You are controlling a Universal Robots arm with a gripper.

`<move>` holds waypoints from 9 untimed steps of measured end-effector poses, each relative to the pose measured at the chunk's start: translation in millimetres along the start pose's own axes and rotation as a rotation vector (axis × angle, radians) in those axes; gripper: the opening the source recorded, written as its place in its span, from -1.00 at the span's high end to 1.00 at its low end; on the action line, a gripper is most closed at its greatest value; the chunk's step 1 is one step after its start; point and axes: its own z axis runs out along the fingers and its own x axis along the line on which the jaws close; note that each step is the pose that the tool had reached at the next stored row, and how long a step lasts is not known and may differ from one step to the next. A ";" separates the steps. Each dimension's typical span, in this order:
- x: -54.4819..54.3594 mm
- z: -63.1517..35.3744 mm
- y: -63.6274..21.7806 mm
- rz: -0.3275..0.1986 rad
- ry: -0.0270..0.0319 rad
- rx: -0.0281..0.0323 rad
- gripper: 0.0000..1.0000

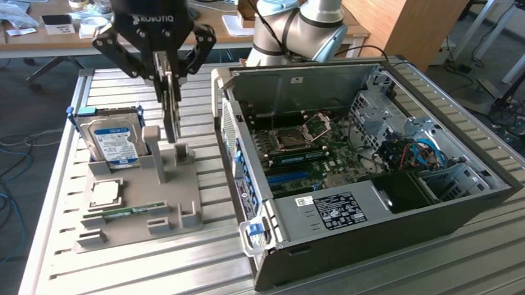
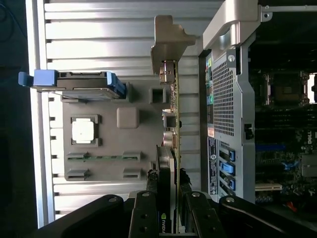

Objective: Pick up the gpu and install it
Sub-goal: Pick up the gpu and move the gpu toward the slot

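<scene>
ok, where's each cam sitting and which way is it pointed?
Exterior: off-arm, high, looking down on the parts holder and open PC case; arm and gripper show.
Wrist: on the wrist, looking down along the edge-on gpu; its fingers show.
Both share the gripped gpu, parts holder, hard drive, PC case.

Matte black two-finger gripper (image 1: 169,77) with jointed link fingers (image 1: 199,46), round pivot pins and white ROBOTIQ lettering. Behind the open black computer case (image 1: 410,233), a silver-grey tubular arm (image 1: 316,15) with pale blue joint caps.
</scene>
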 end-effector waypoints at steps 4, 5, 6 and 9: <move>-0.2 -9.7 0.4 0.000 -0.0001 -0.0002 0.47; -0.2 -11.9 0.5 0.000 -0.0001 -0.0002 0.47; -0.3 -16.3 0.7 0.000 0.0000 -0.0002 0.47; -0.4 -19.0 0.8 0.000 0.0000 -0.0003 0.47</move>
